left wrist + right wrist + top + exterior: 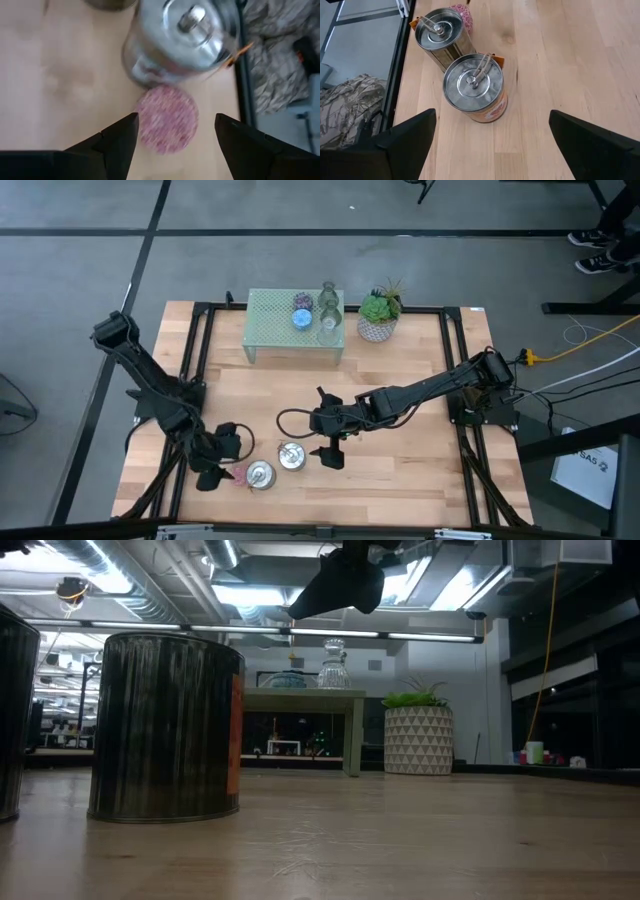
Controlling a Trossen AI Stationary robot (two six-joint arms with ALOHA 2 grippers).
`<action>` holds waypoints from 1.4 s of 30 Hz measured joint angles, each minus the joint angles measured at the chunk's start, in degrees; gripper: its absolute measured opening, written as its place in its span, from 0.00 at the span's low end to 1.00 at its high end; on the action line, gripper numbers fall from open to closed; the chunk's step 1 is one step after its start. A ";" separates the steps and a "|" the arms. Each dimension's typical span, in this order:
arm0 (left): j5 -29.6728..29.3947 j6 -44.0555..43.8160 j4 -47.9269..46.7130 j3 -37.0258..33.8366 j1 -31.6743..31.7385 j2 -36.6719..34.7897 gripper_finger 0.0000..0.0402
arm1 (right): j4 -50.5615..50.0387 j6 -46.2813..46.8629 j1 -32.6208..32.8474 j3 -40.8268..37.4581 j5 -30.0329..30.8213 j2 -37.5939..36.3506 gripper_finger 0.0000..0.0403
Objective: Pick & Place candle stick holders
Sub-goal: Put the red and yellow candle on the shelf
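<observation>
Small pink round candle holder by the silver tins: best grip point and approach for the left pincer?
Grip the small pink round candle holder across its outer rim, coming straight down from above. It sits flat on the wooden table, low and disc-like, between the open fingers of the left pincer. The shiny silver metal tin stands close beside it, so keep the fingers off that side.

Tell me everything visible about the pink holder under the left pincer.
The pink holder is a small round disc with a speckled, matte pink top, lying flat on the wooden table near its front left corner. It sits right beside a silver metal can, which stands upright with a knobbed lid; whether they touch is unclear. The left pincer hovers over it, open, one finger on each side, not visibly touching it.
</observation>
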 joint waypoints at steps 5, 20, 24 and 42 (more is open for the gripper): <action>0.06 -1.12 7.12 0.02 0.69 3.51 0.64 | 0.00 -0.33 0.00 0.00 0.00 0.00 0.97; 3.65 -8.99 10.68 0.02 1.27 9.00 0.64 | 0.06 -1.08 0.00 0.00 0.00 0.00 0.97; 3.63 -8.46 11.91 0.02 1.75 8.86 0.64 | 0.09 -1.09 0.00 0.00 0.00 0.00 0.97; 3.81 20.50 12.08 0.02 2.08 8.86 0.64 | 0.13 -1.49 0.00 0.00 0.00 0.00 0.97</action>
